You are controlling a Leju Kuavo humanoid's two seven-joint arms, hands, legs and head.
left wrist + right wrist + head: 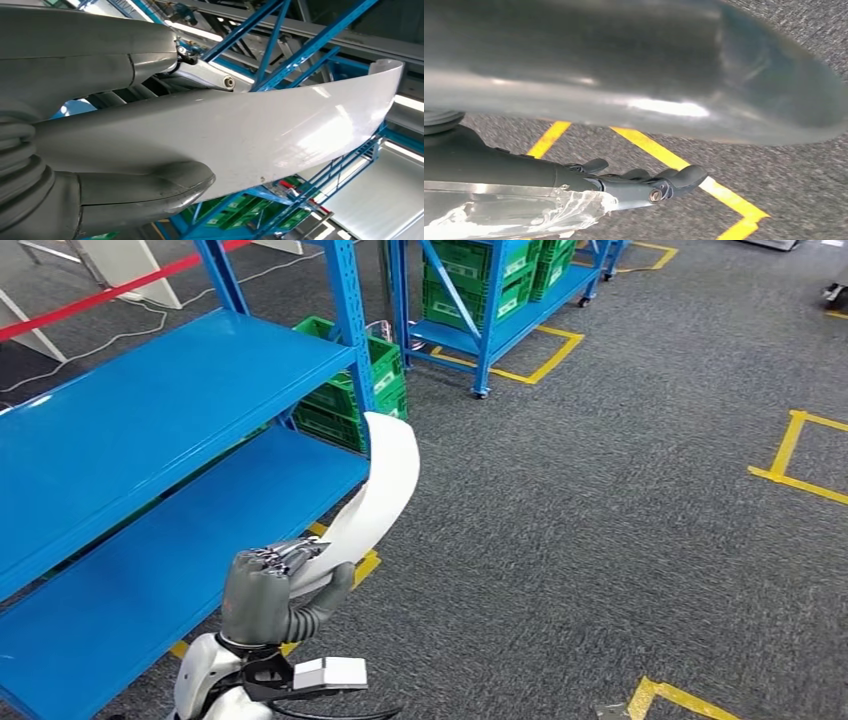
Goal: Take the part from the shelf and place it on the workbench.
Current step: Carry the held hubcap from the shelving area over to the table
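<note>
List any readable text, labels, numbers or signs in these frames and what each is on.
No text can be read in any view.
Green crates beside the blue shelf: small white marks on their sides, too small and blurred to read.
White curved part held by the left hand: plain, no marking.
Yellow floor tape: plain lines, no lettering.

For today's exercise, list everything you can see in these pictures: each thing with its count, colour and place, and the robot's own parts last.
Part: one, white, curved, held above the floor beside the shelf.
Shelf: one, blue, left, bare boards.
Crates: several, green, behind the shelf's post.
Far rack: one, blue, holding green crates.
Floor: grey carpet with yellow tape marks.
Left hand: one, grey, grips the part's lower end.
Right hand: one, dark, fingers extended over the floor, holding nothing.
</note>
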